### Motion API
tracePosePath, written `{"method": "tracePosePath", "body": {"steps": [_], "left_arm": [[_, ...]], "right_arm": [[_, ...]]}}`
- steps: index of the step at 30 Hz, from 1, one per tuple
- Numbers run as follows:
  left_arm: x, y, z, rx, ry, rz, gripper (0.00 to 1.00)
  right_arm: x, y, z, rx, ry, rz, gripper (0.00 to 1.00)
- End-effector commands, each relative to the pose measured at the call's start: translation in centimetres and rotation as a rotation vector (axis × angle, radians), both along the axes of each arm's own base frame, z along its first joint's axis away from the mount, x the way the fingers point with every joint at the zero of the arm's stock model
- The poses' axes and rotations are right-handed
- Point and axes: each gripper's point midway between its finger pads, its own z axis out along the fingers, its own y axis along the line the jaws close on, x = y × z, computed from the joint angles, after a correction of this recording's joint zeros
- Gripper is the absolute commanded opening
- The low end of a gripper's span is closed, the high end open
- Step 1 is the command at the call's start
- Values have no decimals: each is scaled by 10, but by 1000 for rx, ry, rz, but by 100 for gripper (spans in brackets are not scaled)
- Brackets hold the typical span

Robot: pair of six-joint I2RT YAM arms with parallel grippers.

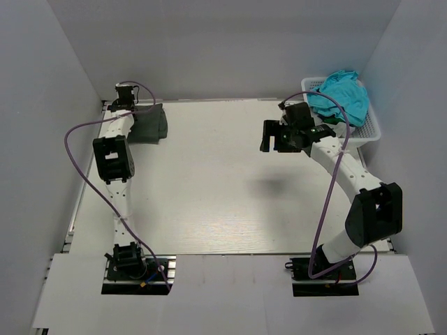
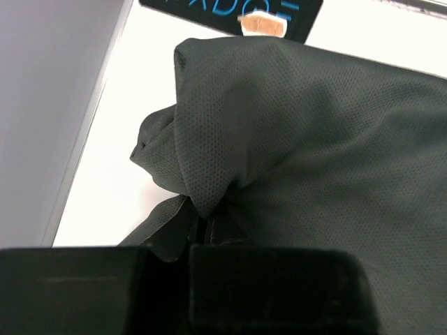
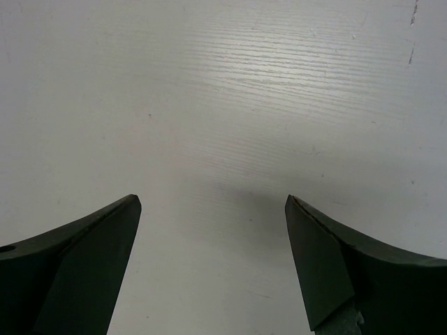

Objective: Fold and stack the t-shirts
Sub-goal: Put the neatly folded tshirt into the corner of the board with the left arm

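A dark charcoal-grey t-shirt (image 1: 150, 124) lies folded at the table's far left corner. It fills the left wrist view (image 2: 314, 139), where a fold of it rises in a peak. My left gripper (image 1: 128, 105) sits at that corner, shut on a pinch of this cloth (image 2: 202, 227). A turquoise t-shirt (image 1: 342, 94) is heaped in the white basket (image 1: 370, 129) at the far right. My right gripper (image 1: 270, 142) hovers above bare table left of the basket. In its wrist view the right gripper (image 3: 213, 202) is open, with only the white table between its fingers (image 3: 98, 244).
Grey walls enclose the table on the left (image 1: 42, 139), back and right. A black plate with blue lettering and a tan sticker (image 2: 262, 24) lies beyond the dark shirt. The left wall (image 2: 42, 105) runs close beside the left gripper.
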Motion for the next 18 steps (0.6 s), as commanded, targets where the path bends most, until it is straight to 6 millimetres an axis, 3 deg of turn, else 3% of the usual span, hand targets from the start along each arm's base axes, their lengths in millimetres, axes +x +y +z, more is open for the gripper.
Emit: {"method": "tracePosePath", "body": {"steps": [1,2,4,6,7,8,9,10,11,12,13,16,17,18], "left_arm": [[20,4,29,15,-63,-40,0],[20,11,33,17,-74,-29,0],[19,17,21,13,-63,-33,0],[21,27,30,32,-92,-31,3],[19,34,30,32,-92,-19,24],[19,34,30,33,-92,-19,33],[25,32,47,27,-128,-34,42],[27,36,51,25,-136,-44,67],[32,35,70,26,-177,-54,74],[31,35,73,25,-171,-54,81],[32,35,84,28,-184,-54,100],[27,31,123,7,-242,-45,100],[21,28,122,-11,-228,-47,100],[14,23,147,-28,-262,-54,100]], "right_arm": [[15,6,23,37,-74,9,90],[16,4,26,34,-82,4,90],[16,1,22,16,-79,-2,90],[18,0,18,12,-89,-12,90],[14,2,9,24,-66,-6,90],[15,4,11,38,-81,2,90],[13,5,6,43,-67,3,90],[12,7,7,55,-69,12,90],[13,7,9,55,-77,13,90],[14,7,9,54,-74,9,90],[14,7,11,54,-78,9,90],[14,10,19,78,-95,9,90],[14,10,24,90,-115,10,90],[10,12,32,112,-127,14,90]]}}
